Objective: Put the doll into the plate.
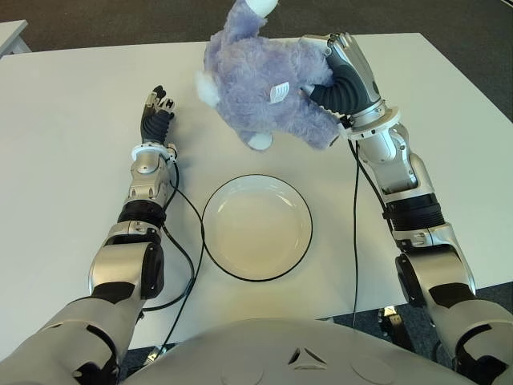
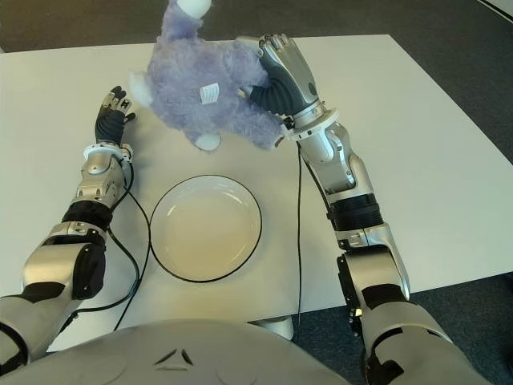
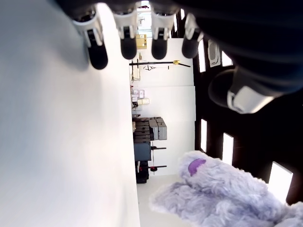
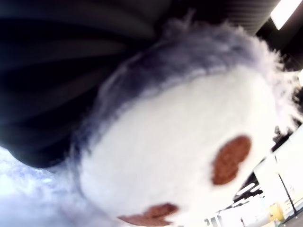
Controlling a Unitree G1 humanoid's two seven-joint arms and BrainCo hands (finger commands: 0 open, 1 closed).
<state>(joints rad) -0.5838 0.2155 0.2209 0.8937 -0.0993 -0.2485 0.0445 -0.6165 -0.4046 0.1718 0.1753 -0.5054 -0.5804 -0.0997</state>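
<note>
Left eye view shows the right hand (image 1: 333,70) clamped on a fluffy purple doll (image 1: 260,88), its fingers curled into the fur at the doll's right side. The doll shows beyond the plate (image 1: 256,227), on the far side of it, and not over it; whether it touches the table (image 1: 72,184) cannot be told. The doll has white paws and a small white tag (image 1: 277,93) on its flank.

The plate is white with a dark rim, sits on the table near the robot's body, between the 2 forearms, and holds nothing.

The left hand (image 1: 155,113) shows to the left of the doll, well apart from it, and beyond the plate's left edge. In the left wrist view its 4 fingers (image 3: 128,41) are stretched out straight and slightly apart, with the thumb (image 3: 236,92) off to one side, gripping nothing; the doll (image 3: 222,194) appears farther off in that view.

The right wrist view is filled by the doll (image 4: 184,151) pressed close against the dark palm: white fur with 2 brownish patches, ringed by purple fur.

Black cables (image 1: 186,265) trail across the table, beside each forearm.
</note>
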